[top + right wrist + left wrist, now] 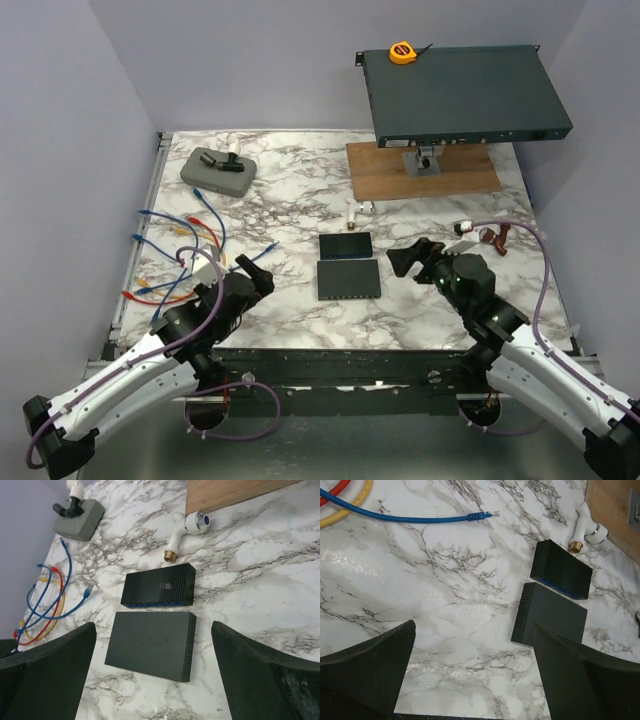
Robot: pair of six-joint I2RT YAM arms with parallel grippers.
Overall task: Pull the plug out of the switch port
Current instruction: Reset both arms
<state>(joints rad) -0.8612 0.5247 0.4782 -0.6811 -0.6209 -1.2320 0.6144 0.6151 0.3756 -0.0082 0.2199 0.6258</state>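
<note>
Jaws of the left gripper [474, 630] stand wide apart with only bare marble table [445, 580] between them, and those of the right gripper [155, 627] are spread just as wide and hold nothing. Ahead of the right jaws, framed between the two fingers, lie two black boxes side by side: the near switch [150, 645] and, just beyond it, the far switch [159, 586], whose row of blue ports faces the narrow gap between them. No cable shows in any port from these views. Far ahead of the left jaws, well apart from both switches, a blue cable [395, 516] ends in a clear plug [482, 515] lying loose on the marble.

By the look of it, the pulling itself is done and this is the release or retreat stage. If so, the next move calls only for both arms to draw back clear without nudging either switch. If a plug does sit hidden in the gap, it would need a closer look first.
</note>
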